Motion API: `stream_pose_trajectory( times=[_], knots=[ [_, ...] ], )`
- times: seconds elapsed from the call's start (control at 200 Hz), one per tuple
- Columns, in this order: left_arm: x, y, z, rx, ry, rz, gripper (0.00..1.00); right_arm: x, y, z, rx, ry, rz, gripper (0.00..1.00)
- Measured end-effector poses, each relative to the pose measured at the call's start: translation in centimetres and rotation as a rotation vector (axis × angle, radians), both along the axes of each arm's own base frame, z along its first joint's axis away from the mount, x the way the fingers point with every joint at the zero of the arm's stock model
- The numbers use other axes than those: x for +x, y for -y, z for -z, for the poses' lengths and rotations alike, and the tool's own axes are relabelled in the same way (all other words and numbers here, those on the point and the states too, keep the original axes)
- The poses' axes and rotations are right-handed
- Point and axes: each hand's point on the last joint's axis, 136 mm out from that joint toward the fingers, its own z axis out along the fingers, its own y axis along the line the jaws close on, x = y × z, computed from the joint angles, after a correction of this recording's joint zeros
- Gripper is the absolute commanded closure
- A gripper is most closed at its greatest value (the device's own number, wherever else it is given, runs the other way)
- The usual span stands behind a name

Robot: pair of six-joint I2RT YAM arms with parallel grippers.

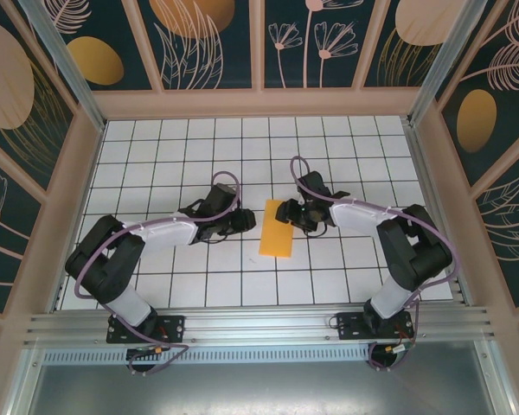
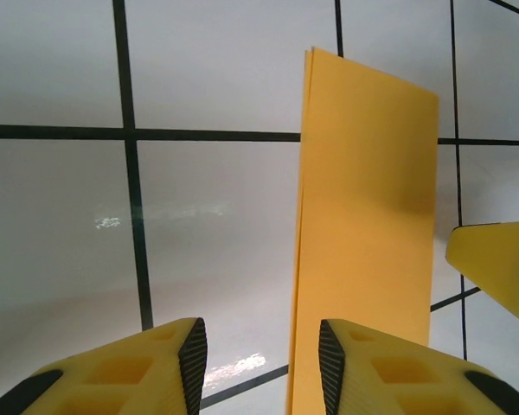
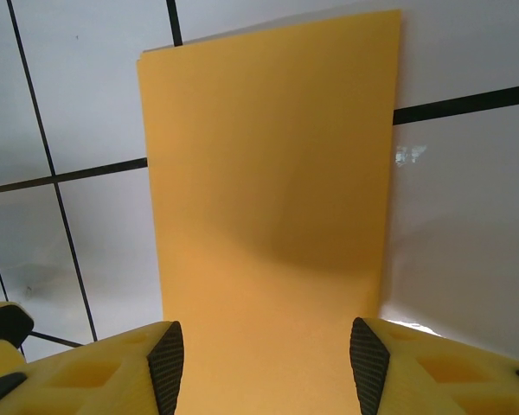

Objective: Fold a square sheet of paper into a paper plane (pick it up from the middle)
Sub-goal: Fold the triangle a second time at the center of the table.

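The orange-yellow sheet of paper [image 1: 276, 228] lies flat near the table's middle, folded in half into a narrow rectangle. My left gripper [image 1: 247, 221] sits low at its left edge. In the left wrist view the paper [image 2: 368, 225] shows a doubled edge, and the open left gripper [image 2: 261, 363] has its right finger over that edge. My right gripper [image 1: 288, 211] is at the paper's far right corner. In the right wrist view the paper [image 3: 268, 173] stretches ahead, and the open right gripper [image 3: 266, 367] is over its far half. Nothing is held.
The table [image 1: 156, 156] is white with a black grid, and dark patterned walls with pale wooden frames [image 1: 259, 102] enclose it. A yellow finger of the other gripper [image 2: 497, 264] pokes into the left wrist view on the right. The arm bases stand on the rail [image 1: 259, 327] at the near edge.
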Motion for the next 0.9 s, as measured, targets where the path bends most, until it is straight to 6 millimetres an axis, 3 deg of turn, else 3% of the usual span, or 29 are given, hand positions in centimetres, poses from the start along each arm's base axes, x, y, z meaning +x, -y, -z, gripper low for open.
stream_pose_trajectory(
  times=[0.465,0.901],
  knots=[
    [0.2,1.2,-0.5,-0.065,0.005,0.025,0.62,-0.3,0.0,0.9,-0.005,-0.025,-0.008,0.43],
    [-0.5,1.7,0.5,-0.082,-0.04,0.058,0.59,-1.1,0.4,1.8,0.003,-0.044,-0.02,0.43]
  ],
)
